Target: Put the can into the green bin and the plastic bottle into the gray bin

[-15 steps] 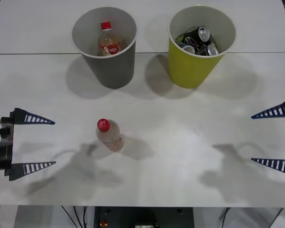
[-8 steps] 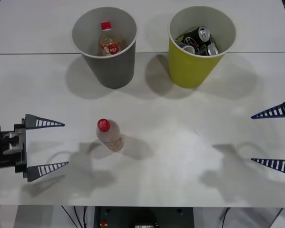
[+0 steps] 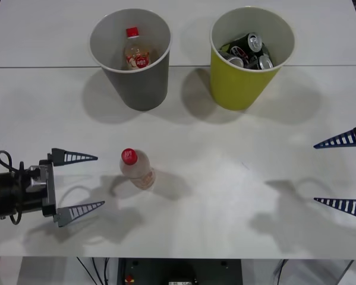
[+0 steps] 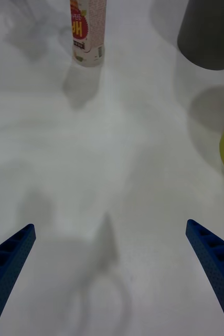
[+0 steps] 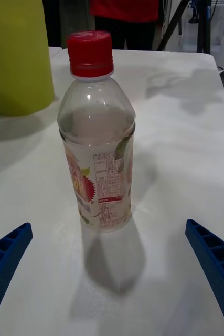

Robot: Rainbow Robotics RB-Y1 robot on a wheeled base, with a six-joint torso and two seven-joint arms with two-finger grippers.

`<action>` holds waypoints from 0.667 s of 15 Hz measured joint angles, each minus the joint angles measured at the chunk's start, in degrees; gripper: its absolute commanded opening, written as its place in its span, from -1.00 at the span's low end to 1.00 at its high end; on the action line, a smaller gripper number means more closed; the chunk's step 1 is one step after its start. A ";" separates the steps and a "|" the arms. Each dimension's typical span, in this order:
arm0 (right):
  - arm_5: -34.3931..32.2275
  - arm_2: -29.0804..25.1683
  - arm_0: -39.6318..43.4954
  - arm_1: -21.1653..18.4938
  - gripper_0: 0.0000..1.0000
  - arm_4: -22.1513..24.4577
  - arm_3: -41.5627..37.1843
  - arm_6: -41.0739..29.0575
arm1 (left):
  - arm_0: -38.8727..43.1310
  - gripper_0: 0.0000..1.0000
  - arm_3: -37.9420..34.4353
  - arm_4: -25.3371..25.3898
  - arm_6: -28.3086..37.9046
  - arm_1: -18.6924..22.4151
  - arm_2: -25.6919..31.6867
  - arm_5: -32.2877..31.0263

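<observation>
Spread wide and holding nothing, the left gripper (image 3: 85, 183) sits low beside the plastic bottle (image 3: 136, 169), which stands upright on the table (image 3: 225, 178), not yet between the fingers. To grasp well, the label band should centre between both fingers before closing, probably below the shoulder. The gray bin (image 3: 130, 56) stands beyond it, the green bin (image 3: 249, 56) alongside. Off to the side, the right gripper (image 3: 344, 172) waits, likewise agape.

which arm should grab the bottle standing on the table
Left, most likely. The left gripper is open, level with the plastic bottle and close beside it, with the bottle framed between its fingers in the left wrist view. The right gripper sits far off at the table's right edge.
</observation>
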 measured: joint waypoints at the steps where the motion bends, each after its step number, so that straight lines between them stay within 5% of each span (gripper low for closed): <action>1: 0.00 0.00 0.00 0.00 1.00 0.00 0.00 0.00 | -0.84 1.00 0.88 0.26 -0.18 -0.57 -0.36 0.00; 10: 0.00 0.00 0.00 0.00 1.00 0.00 0.00 0.00 | -3.28 1.00 1.95 -2.54 -0.29 -7.58 -0.46 1.30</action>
